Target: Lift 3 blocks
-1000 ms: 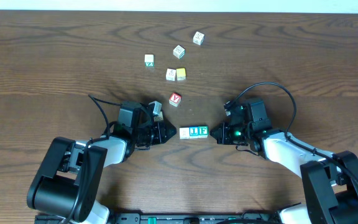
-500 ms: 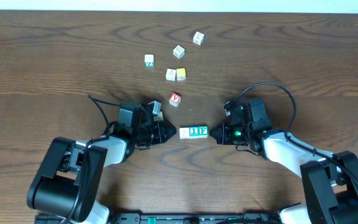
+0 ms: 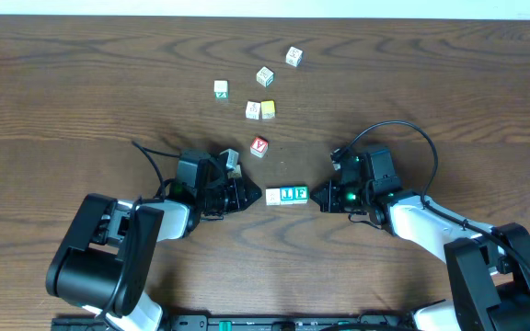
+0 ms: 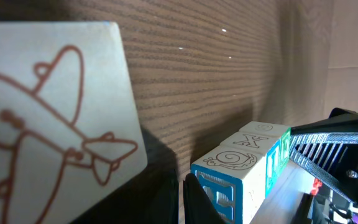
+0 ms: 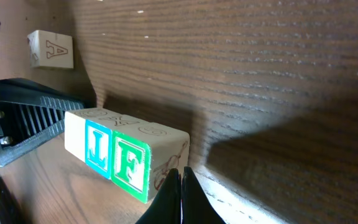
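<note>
overhead view: the left hand point(image 3: 257, 195) is clenched, and its closed tip is just short of the cream block point(image 3: 272, 196) at one end of a short row. the right hand point(image 3: 316, 197) is also clenched, with nothing between its fingers. it meets, or all but meets, the green "f" block point(image 3: 301, 194) at the other end. the blue-letter block point(image 3: 288, 194) sits between those two. all three touch face to face, and the row lies endwise between both hands, not gripped by either.

from the right wrist the row looks to rest on the tabletop point(image 3: 81, 110) with its shadow tight beneath, though a slight rise cannot be ruled out. the lining-up looks done, and the pinch and the lift itself seem left to do.

the red "y" cube point(image 3: 259, 146) lies near and the yellow-faced cube point(image 3: 268, 109) farther off, both untouched.
</note>
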You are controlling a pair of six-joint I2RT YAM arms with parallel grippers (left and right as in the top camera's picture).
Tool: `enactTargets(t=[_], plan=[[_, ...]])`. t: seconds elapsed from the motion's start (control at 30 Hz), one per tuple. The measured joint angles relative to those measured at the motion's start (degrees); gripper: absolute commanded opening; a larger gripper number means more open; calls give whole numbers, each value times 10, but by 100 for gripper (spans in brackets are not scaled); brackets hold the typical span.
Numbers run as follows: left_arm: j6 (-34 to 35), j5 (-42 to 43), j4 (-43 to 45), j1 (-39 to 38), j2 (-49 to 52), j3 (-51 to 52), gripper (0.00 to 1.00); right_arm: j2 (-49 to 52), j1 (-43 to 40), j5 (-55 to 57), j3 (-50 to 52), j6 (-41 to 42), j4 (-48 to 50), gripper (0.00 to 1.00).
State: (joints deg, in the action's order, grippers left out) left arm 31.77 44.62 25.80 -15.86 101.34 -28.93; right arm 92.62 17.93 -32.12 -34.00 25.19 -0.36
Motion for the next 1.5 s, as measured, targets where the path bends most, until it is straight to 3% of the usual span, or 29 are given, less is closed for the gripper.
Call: enactTargets(t=[1.5], plan=[[-3,-19,-24,-44,2,-18,7,0,24,50,0,-54,2,1]])
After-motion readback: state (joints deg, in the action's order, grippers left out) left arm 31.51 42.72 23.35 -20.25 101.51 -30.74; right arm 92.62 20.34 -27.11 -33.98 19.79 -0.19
